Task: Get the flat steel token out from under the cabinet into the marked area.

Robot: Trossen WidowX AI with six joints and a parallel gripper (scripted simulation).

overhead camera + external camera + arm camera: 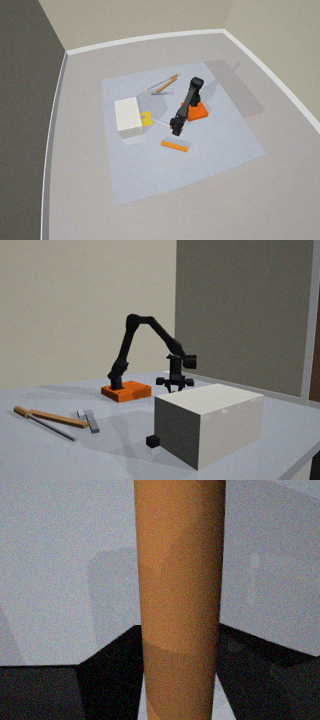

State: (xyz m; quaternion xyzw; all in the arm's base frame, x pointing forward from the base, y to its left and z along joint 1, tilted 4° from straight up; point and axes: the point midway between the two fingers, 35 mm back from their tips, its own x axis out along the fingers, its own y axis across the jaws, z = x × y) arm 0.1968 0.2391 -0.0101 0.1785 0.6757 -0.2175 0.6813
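The white cabinet [127,113] [232,420] stands left in the top view; its slotted front is not visible. The yellow marked area [147,115] lies before it. A small grey piece, apparently the token [142,116], shows on the yellow close to the cabinet edge; whether it touches or lies partly under cannot be told. My gripper [176,129] [174,391] [175,632] is shut on the round wooden handle [180,570] of a tool. Its thin pale shaft [162,122] points to the cabinet, its far end over the yellow area's outer edge. Its height is unclear.
An orange bar [174,146] lies near the gripper. A rod with a wooden handle [160,83] [52,426], a wooden bar [166,85] [58,418] and grey pieces [158,93] [92,422] lie on the opposite side. A black cube [153,441] shows beside the cabinet.
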